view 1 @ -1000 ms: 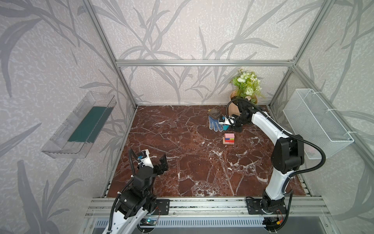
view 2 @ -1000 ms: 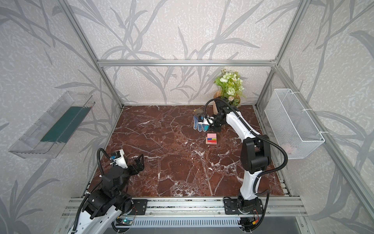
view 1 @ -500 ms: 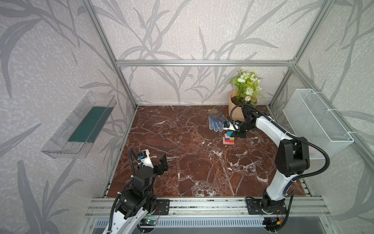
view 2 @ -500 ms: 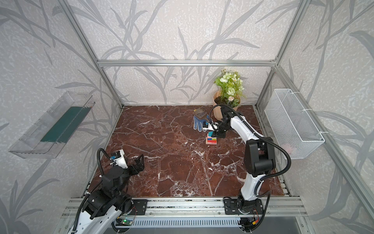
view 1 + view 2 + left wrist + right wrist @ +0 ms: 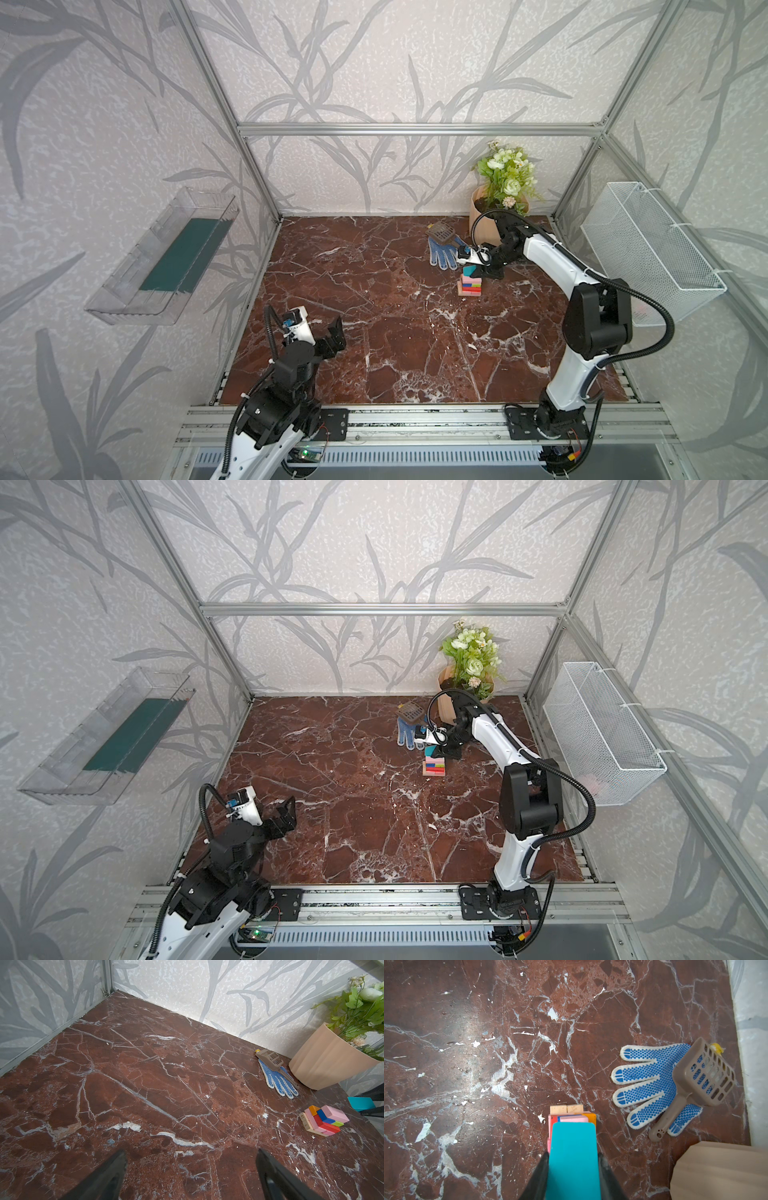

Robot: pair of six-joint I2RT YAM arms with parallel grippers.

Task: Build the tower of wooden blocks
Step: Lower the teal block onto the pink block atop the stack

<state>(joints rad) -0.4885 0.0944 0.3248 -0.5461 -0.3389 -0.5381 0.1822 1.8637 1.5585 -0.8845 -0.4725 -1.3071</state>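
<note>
The tower (image 5: pixel 470 286) (image 5: pixel 434 767) is a low stack of wood blocks on the marble floor at the back right. Tan bars lie at its base, with pink, red, orange, blue and lime blocks (image 5: pixel 324 1122) above them. My right gripper (image 5: pixel 478 272) (image 5: pixel 573 1155) is shut on the teal wedge (image 5: pixel 574 1157) (image 5: pixel 360 1103). It holds the wedge just over the stack's top pink block (image 5: pixel 574 1119), with a small gap between them in the left wrist view. My left gripper (image 5: pixel 330 336) (image 5: pixel 191 1153) stands open and empty near the front left, far from the blocks.
A blue-dotted glove (image 5: pixel 444 255) with a brown scoop (image 5: pixel 440 232) on it lies just behind the stack. The peach flowerpot (image 5: pixel 484 224) stands beside them at the back wall. A white wire basket (image 5: pixel 648 253) hangs on the right wall and a clear tray (image 5: pixel 166 257) on the left.
My right gripper has carried the teal wedge from beside the glove forward to a spot over the stack. The left arm has not moved.
</note>
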